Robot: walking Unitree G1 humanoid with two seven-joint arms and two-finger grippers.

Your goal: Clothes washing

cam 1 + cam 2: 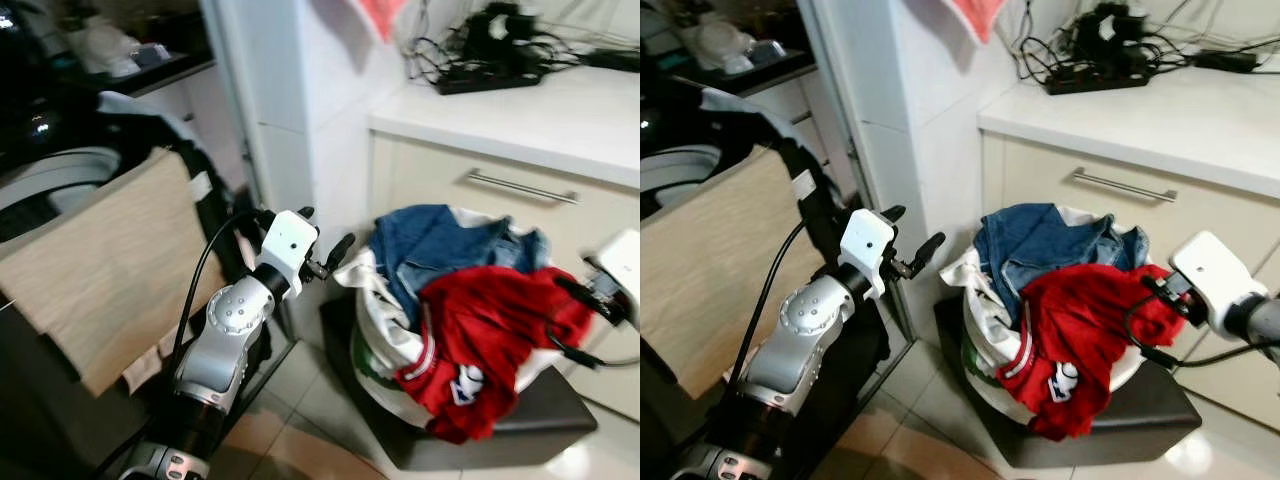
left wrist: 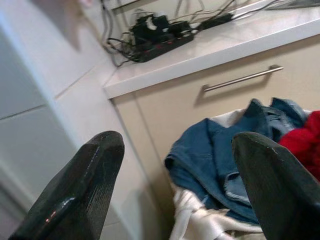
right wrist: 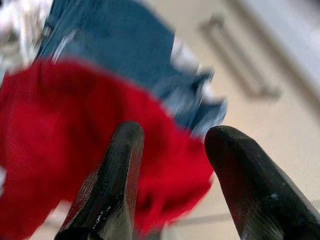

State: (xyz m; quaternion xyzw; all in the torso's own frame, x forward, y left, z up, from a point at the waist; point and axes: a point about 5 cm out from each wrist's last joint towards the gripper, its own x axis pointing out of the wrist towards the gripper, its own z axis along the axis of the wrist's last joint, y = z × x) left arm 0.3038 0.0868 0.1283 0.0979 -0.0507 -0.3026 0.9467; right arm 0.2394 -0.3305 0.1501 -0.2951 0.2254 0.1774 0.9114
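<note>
Heaping over the rim of a round white laundry basket (image 1: 985, 345), the clothes form a soft, crumpled mound: a blue denim garment (image 1: 1040, 245) w/ stiff folds and pale seams at the back, a red knit top (image 1: 1080, 330) w/ white trim and a small printed patch draped over the front. The red top's long axis runs from the basket's upper right down toward the lower left, its hem hanging past the rim toward the floor. A glossy white cloth (image 2: 200, 222) spills out on the basket's left side. Basket sits on a dark, matte, boxy stool (image 1: 1120, 420) on pale shiny floor tiles, against a cream cabinet (image 1: 1200, 230) w/ a slim metal bar handle (image 1: 1125, 186).

Left tool (image 1: 322, 240) is raised in front of the white pillar (image 1: 930, 120), arm bent at the elbow, forearm angled up and right, fingers (image 2: 80, 190) wide apart and holding nothing, aimed at the denim. Right tool (image 3: 170, 165) comes in from the right, just beside the red top, fingers apart w/ a narrower gap, nothing between them; whether they touch the cloth can't be told.

White bench (image 1: 1180, 110) above the cabinet carries a black power strip (image 1: 1100, 75) w/ tangled cables. A beige wood-grained board rests against a dark frame at left.
</note>
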